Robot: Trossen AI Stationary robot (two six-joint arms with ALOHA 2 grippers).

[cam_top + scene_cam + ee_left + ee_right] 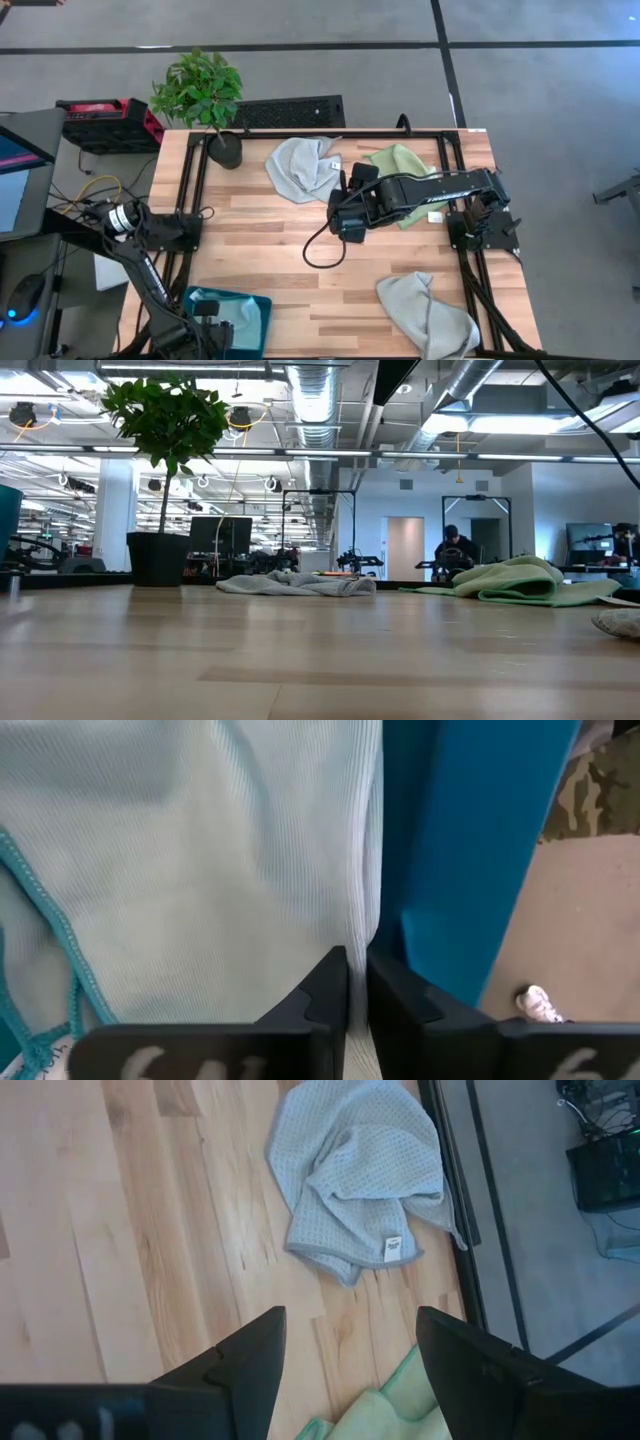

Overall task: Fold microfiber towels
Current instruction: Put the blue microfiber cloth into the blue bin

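Blue towel (200, 870) nipped by left end effector (357, 982); right end effector (350, 1342) gapes near tagged grey towel (355, 1175).

This is a robotics lab in a large open industrial hall. Exposed silver ventilation ducts (310, 400) and strip lights run under the ceiling, more black-framed robot rigs (476, 530) stand far behind, and a person (455, 548) sits at one. The wooden surface (260, 240) sits in a black metal frame on a smooth grey floor, with a potted plant (200, 95) on it.

Grey floor (540, 90), potted plant (200, 95), ceiling ducts (315, 400), strip lights (300, 453)
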